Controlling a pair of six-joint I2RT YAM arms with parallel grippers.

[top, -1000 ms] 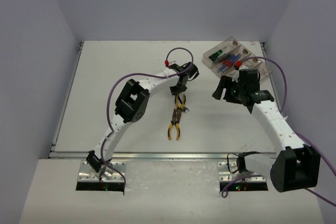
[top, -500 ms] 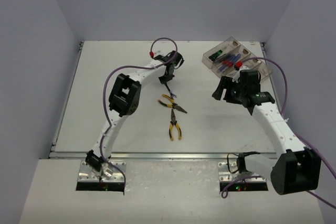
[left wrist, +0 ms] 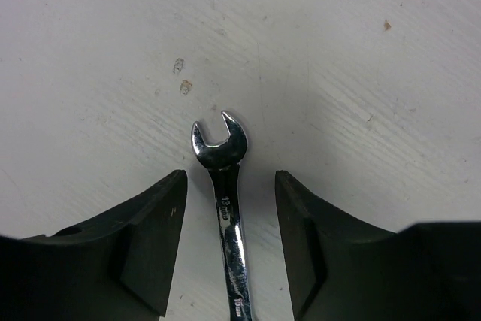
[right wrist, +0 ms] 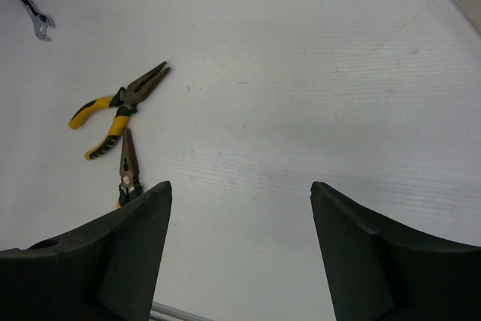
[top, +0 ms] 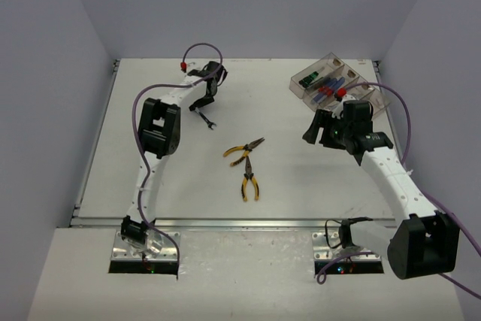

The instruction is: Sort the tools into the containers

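Silver wrench [left wrist: 229, 223] lies flat on the white tabletop [left wrist: 361, 73], between the open left tool [left wrist: 229, 186] fingers. Its stamped writing is too blurry to read. The right tool [right wrist: 240, 193] is open too, holding nothing.

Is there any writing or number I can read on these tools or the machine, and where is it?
Silver wrench: a stamped size marking runs along its shank, but it is too blurred to read with certainty.
Everything else in view: no legible words, labels or numbers.
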